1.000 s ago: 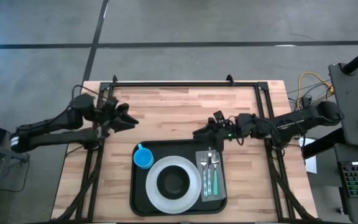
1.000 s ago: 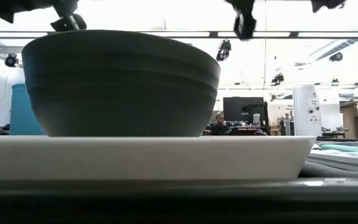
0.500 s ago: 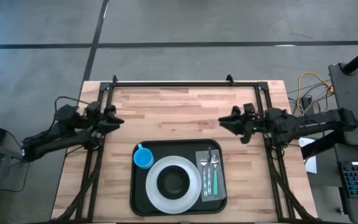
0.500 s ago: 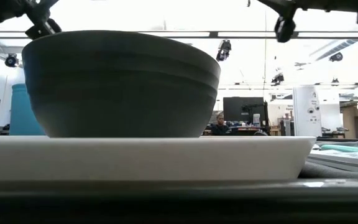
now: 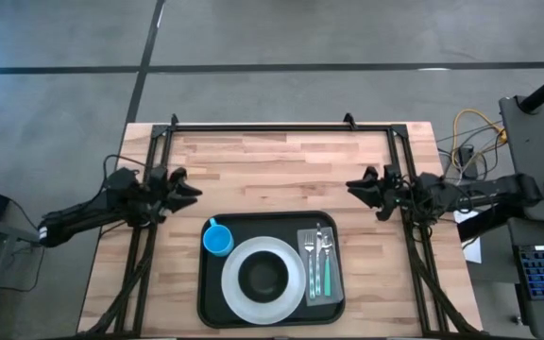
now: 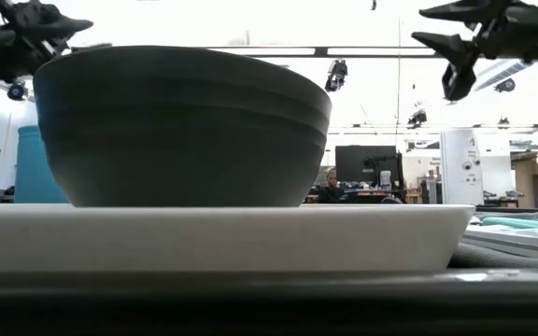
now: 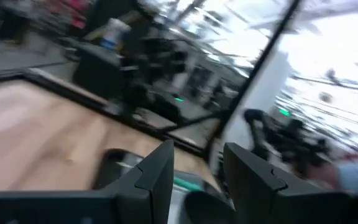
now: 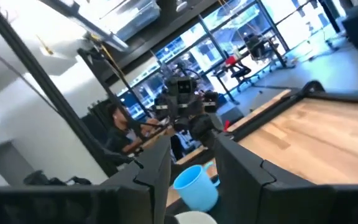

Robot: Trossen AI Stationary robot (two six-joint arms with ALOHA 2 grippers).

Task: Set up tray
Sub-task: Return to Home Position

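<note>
Both left gripper (image 5: 189,186) and right gripper (image 5: 352,185) are held empty, jaws spread, at the table's (image 5: 272,170) side edges; with the tray (image 5: 217,308) laid, only retraction seems required.

grey concrete floor (image 5: 272,33) (dark seams) | bright windows (image 8: 241,37) | dark monitor (image 6: 362,163) far back

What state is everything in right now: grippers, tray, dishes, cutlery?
left gripper: open, empty, above table's left side
right gripper: open, empty, above table's right side
tray: flat on table
plate: flat on tray
bowl: upright on plate
cup: upright on tray
napkin: flat on tray, under cutlery
</note>
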